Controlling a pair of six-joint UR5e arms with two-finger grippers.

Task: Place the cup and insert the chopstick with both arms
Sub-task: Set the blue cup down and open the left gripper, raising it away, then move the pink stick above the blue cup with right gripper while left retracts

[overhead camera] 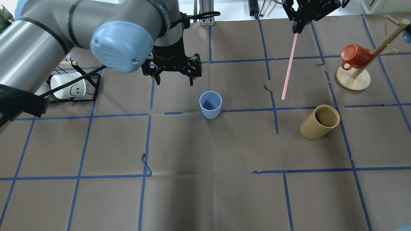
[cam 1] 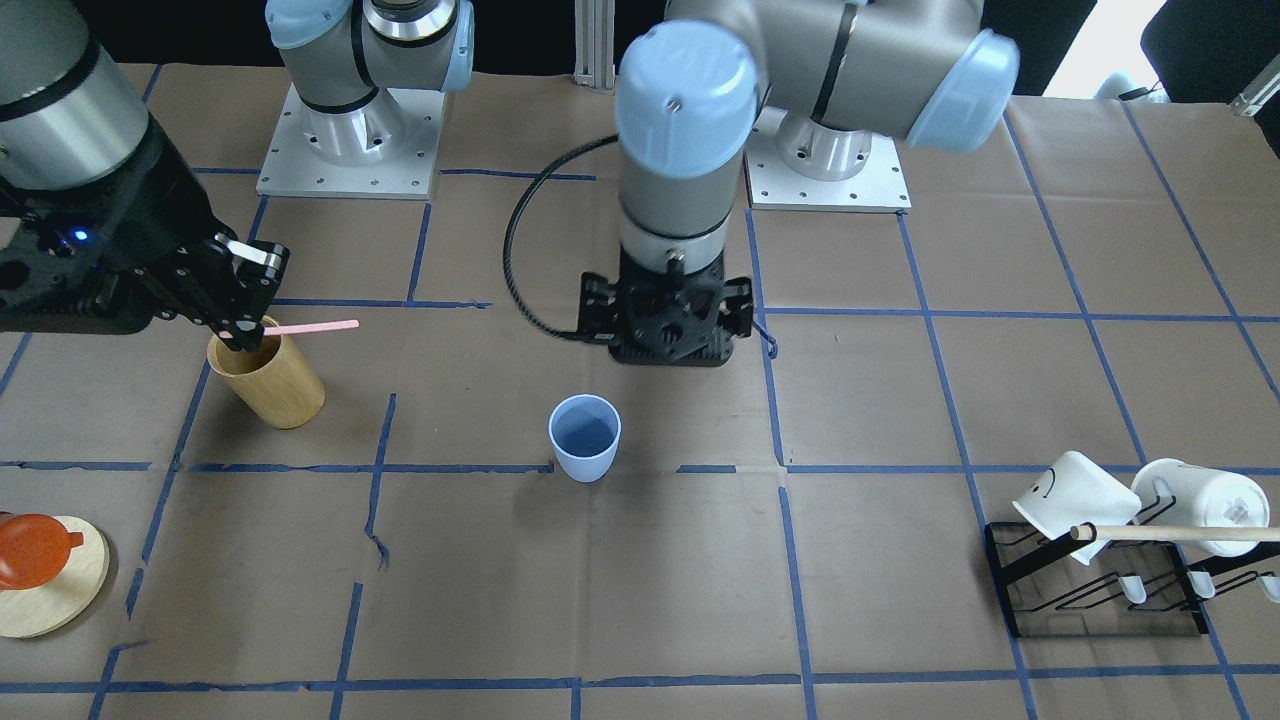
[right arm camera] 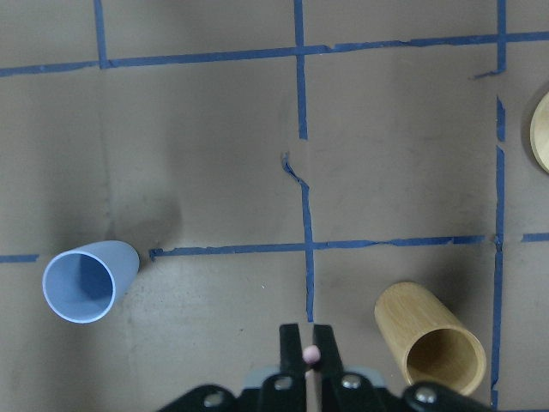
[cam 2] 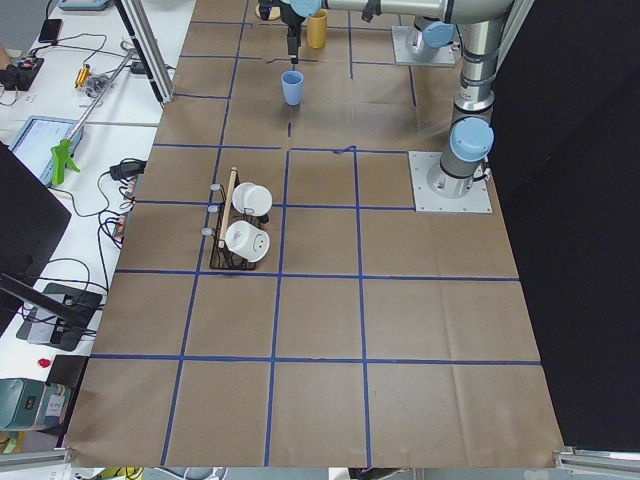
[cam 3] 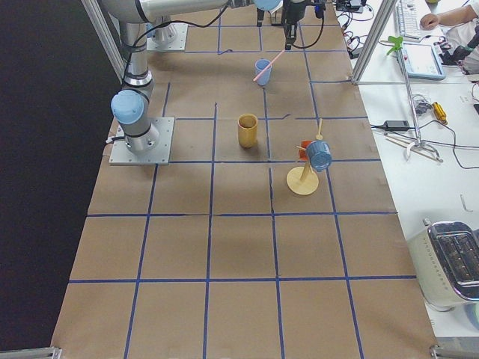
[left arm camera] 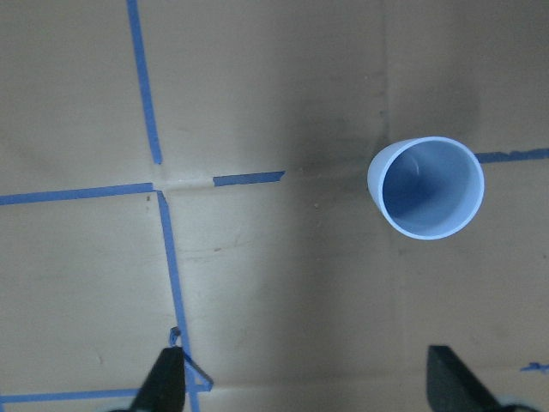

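R gripper (right arm camera: 309,336), bottom centre of its wrist view, pinches the chopstick (overhead camera: 289,67) by its top end, prob. so the free tip leads down. You see only the pink end there; the shaft's hidden. L gripper (overhead camera: 175,77), upper left of centre overhead, is spread & empty, near the cup (overhead camera: 210,104). Cup's upright mid-frame, mouth up, looks placed. How high the stick's tip hangs: can't tell.

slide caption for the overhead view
Right pincer holds pink chopstick aloft; blue cup stands upright near the open left pincer.

Opposed front and overhead views, and both downward wrist cameras, share the cup (overhead camera: 210,106).
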